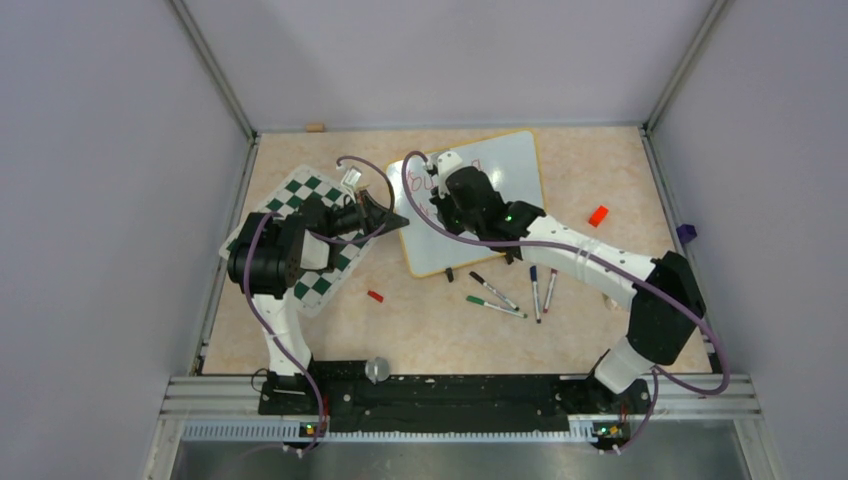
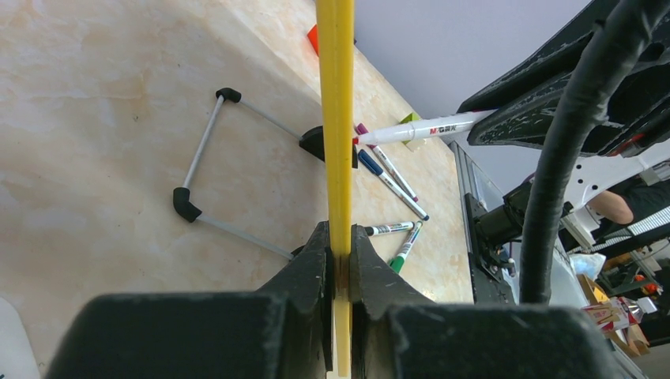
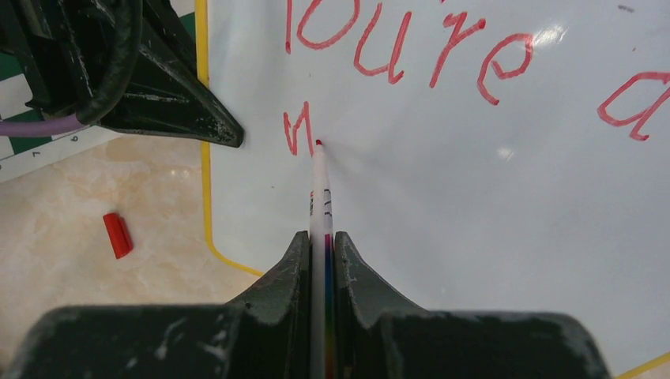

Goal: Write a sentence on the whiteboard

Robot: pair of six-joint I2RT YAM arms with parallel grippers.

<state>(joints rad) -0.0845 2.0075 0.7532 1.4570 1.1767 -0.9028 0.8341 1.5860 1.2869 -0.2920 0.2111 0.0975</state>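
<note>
At the whiteboard (image 1: 512, 172) rim, the left gripper (image 2: 340, 237) clamps its yellow edge; the board looks light, stiff and slippery. The right gripper (image 3: 320, 237) pinches a red marker (image 3: 319, 185).

In the right wrist view, the red handwriting (image 3: 379, 47) on the glossy white, yellow-framed whiteboard (image 3: 490, 237) is cut off by the top and right edges. The slim white marker (image 3: 320, 189) has its rear hidden between the fingers (image 3: 288, 272) of the right gripper (image 3: 320, 237). From above, the writing is partly hidden by the right gripper.
</note>
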